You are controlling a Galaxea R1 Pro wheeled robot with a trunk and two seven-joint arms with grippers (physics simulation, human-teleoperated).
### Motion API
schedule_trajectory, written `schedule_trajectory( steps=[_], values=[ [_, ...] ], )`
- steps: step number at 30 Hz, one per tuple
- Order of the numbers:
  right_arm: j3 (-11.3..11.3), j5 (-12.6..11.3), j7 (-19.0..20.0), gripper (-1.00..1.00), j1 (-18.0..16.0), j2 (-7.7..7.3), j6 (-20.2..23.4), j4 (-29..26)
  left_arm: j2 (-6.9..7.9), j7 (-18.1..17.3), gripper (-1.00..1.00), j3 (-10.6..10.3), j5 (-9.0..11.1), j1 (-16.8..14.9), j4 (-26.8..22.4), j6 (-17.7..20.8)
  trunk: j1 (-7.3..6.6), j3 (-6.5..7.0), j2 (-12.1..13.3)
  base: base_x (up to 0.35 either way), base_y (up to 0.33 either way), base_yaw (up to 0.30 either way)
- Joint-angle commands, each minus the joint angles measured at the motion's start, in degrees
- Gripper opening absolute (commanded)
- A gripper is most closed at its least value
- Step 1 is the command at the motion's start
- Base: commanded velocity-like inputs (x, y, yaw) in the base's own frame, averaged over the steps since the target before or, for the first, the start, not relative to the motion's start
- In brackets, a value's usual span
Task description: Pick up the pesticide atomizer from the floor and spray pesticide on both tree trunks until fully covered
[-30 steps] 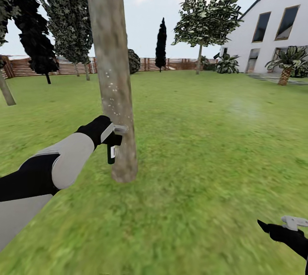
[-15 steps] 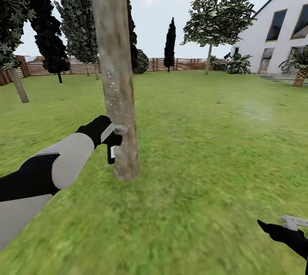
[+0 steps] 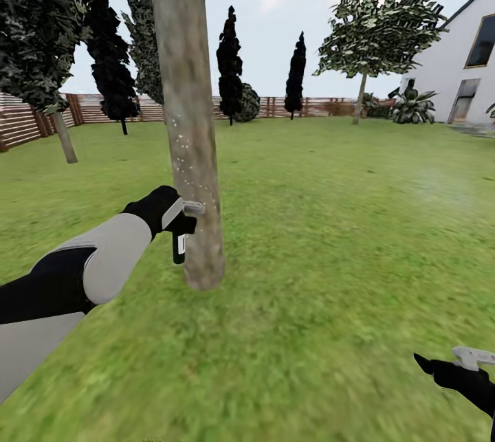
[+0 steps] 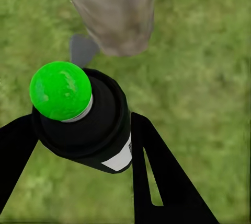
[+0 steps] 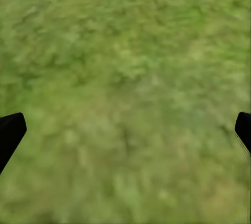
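Head: my left gripper holds the spray bottle just beside the tree trunk | Left wrist: fingers clamp the bottle — trunk near, over grass | Right wrist: right gripper spread open — above grass.

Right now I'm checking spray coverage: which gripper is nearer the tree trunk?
Left. The left gripper holds the spray bottle right beside the trunk, while the right gripper hangs far off over open grass.
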Motion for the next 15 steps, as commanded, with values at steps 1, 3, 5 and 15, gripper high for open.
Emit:
schedule_trajectory(
  steps=[1, 3, 5, 15],
  values=[
    [0.00, 0.00, -0.01, 1.00, 0.00, 0.00, 0.00, 0.00, 0.00, 0.01, -1.00, -0.04, -0.03, 0.00, 0.00, 0.00, 0.00, 0.06, 0.00, 0.000, -0.322, 0.219],
    [0.00, 0.00, 0.00, 1.00, 0.00, 0.00, 0.00, 0.00, 0.00, 0.01, -1.00, -0.04, -0.03, 0.00, 0.00, 0.00, 0.00, 0.18, 0.00, 0.000, -0.322, 0.219],
    [0.00, 0.00, -0.02, 1.00, 0.00, 0.00, 0.00, 0.00, 0.00, 0.01, -1.00, -0.04, -0.03, 0.00, 0.00, 0.00, 0.00, 0.29, 0.00, 0.000, -0.322, 0.219],
    [0.02, 0.00, 0.01, 1.00, 0.00, 0.00, 0.00, 0.00, 0.00, 0.01, -1.00, 0.02, -0.05, 0.00, 0.07, 0.00, 0.00, 0.87, 0.00, 0.000, -0.322, 0.219]
  ],
)
